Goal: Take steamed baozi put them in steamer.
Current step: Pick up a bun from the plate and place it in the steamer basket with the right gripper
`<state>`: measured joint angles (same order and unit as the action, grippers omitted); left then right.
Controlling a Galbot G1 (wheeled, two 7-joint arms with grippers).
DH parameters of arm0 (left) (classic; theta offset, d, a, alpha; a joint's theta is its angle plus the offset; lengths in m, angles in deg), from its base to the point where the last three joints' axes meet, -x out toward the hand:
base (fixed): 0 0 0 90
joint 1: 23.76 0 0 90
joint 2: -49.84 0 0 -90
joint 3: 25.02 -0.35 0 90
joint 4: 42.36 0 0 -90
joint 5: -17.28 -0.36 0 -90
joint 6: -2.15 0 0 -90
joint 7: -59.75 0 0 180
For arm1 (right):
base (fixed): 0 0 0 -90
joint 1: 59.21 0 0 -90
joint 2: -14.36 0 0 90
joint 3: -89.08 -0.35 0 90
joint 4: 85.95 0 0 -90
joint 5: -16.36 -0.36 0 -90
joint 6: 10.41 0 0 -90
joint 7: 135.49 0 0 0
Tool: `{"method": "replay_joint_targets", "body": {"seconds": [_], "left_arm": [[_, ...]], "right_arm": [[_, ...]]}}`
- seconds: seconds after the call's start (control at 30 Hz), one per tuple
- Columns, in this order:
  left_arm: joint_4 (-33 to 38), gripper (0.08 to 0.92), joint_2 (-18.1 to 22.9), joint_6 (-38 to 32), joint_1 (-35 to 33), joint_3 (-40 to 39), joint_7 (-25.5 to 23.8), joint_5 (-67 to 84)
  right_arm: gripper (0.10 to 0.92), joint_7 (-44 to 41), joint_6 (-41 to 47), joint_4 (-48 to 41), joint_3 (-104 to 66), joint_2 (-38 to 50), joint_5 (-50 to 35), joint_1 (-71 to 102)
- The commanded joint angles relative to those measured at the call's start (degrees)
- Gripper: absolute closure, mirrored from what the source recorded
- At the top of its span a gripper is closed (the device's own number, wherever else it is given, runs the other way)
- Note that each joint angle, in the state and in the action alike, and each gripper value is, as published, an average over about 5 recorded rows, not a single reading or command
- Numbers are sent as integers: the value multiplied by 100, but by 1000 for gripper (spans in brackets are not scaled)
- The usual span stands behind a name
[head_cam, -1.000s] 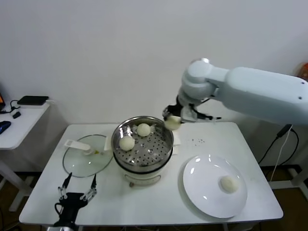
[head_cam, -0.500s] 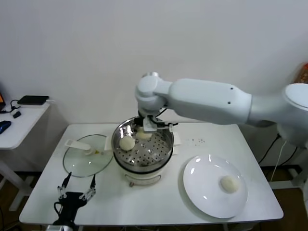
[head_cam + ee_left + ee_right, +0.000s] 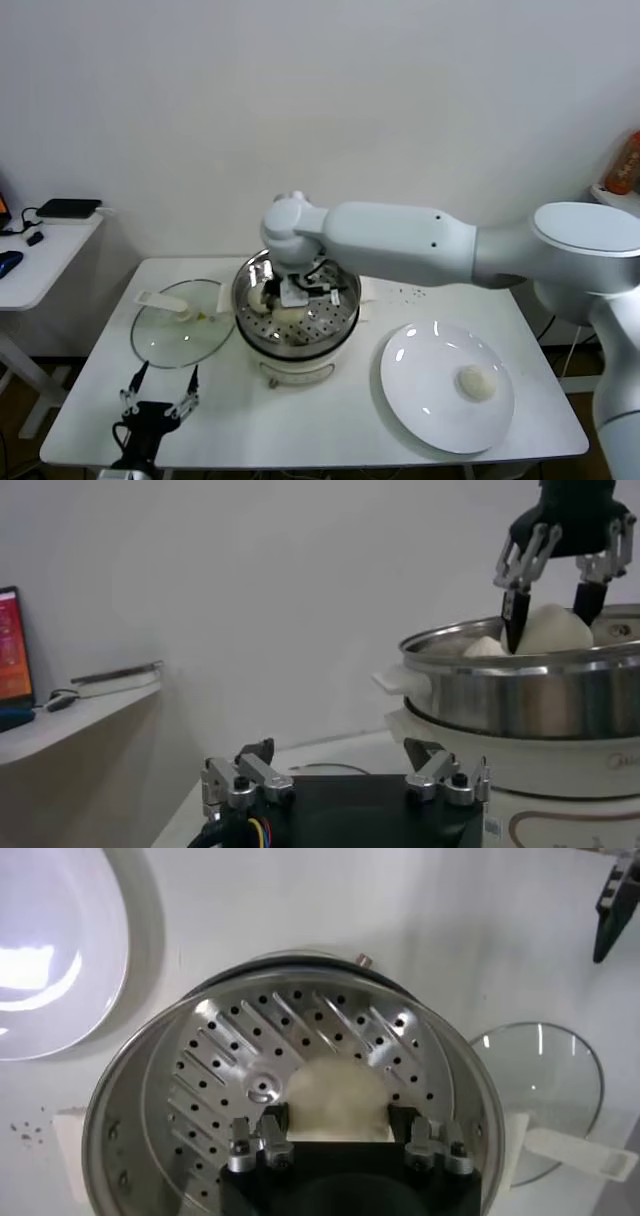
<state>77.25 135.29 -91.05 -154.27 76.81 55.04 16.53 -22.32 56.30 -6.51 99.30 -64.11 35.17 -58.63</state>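
My right gripper (image 3: 338, 1138) reaches down into the steamer (image 3: 343, 283), its jaws closed on either side of a cream-white bun (image 3: 336, 1100) held just above the perforated tray (image 3: 215, 1073). From the left wrist view the same right gripper (image 3: 550, 598) hangs over the steel rim with the held bun (image 3: 552, 630) between its dark fingertips (image 3: 512, 610), and a second bun (image 3: 482, 647) peeks over the rim just beside it. In the head view my right arm (image 3: 400, 240) crosses above the pot and hides most of what lies beneath the jaws; a pale bun (image 3: 258, 298) shows at the near-left of the tray, beside my gripper. One more bun (image 3: 475, 381) sits well apart from my jaws on the white plate (image 3: 410, 370), to the right of the steamer on the white table (image 3: 330, 420). A glass lid (image 3: 165, 340) lies flat on the table on the other side of the pot. My left gripper (image 3: 160, 403) is held up above the near edge of the table, in front of the lid, its jaws spread wide and holding nothing.
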Motion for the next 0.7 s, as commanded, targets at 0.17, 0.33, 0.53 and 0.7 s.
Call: {"method": "replay_joint_targets", "body": {"seconds": [0.17,0.33,0.53,0.7], "left_arm": [[-43,177,5,-2,-2,-15,4,-4],[-45,177,9,2,12,-21,4,-11],[-56,177,9,-2,15,-14,5,-9],[-75,177,9,-5,17,-15,6,-9]], "right_arm": [[364,-107,70,117,110,22,-114,157],[364,-114,95,154,124,21,-117,202],[361,-118,96,140,128,23,-108,250],[333,-103,94,133,117,33,-103,280]]}}
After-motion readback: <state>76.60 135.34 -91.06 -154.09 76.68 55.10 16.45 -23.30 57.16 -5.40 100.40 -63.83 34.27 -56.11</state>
